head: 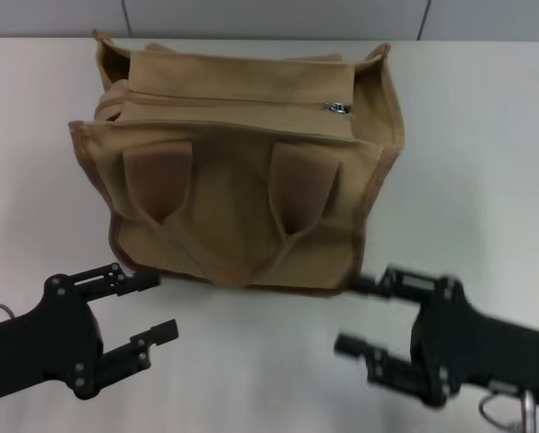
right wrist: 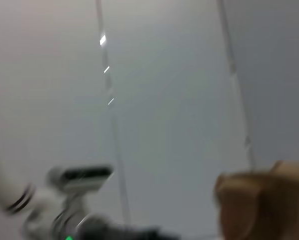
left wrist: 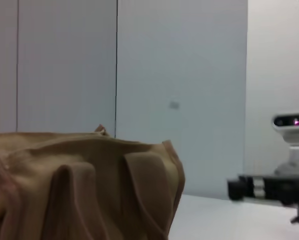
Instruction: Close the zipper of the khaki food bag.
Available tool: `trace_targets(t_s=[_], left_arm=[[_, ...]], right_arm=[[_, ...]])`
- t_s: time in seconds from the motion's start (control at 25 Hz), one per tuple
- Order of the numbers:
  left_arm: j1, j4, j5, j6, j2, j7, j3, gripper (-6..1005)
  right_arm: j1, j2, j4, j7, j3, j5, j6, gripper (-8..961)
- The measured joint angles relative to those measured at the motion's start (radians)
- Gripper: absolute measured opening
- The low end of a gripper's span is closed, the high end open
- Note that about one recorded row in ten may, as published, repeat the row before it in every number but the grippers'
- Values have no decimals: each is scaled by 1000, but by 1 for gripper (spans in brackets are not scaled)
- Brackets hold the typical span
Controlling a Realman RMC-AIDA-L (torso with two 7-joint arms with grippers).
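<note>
The khaki food bag [head: 242,171] stands on the white table [head: 486,162], one looped handle hanging down the near side. The zipper [head: 224,101] runs along the top, and its silver pull [head: 336,108] sits near the bag's right end. My left gripper [head: 157,305] is open and empty, low at the front left, just short of the bag's near bottom edge. My right gripper [head: 360,314] is open and empty at the front right, close to the bag's near right corner. The bag also shows in the left wrist view [left wrist: 84,190] and in the right wrist view [right wrist: 264,205].
A grey panelled wall [head: 278,18] runs behind the table's far edge. In the left wrist view, my own right arm's wrist camera with a lit pink light [left wrist: 292,122] shows over the table. White tabletop lies on both sides of the bag.
</note>
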Motion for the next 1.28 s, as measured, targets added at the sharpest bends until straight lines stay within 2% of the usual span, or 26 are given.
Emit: trace_targets(t_s=[0.16, 0.32, 0.84, 1.28], left_arm=[[-38, -30, 2, 5, -1, -7, 5, 555], [-69, -69, 7, 6, 2, -7, 7, 556], [-64, -77, 70, 1, -1, 5, 8, 557], [-61, -81, 112, 11, -3, 6, 9, 557]], right_arm=[[-14, 0, 6, 8, 15, -39, -3, 582], [7, -7, 11, 76, 15, -85, 1, 582], [15, 6, 27, 57, 10, -107, 52, 582], [8, 9, 36, 65, 18, -97, 60, 582]])
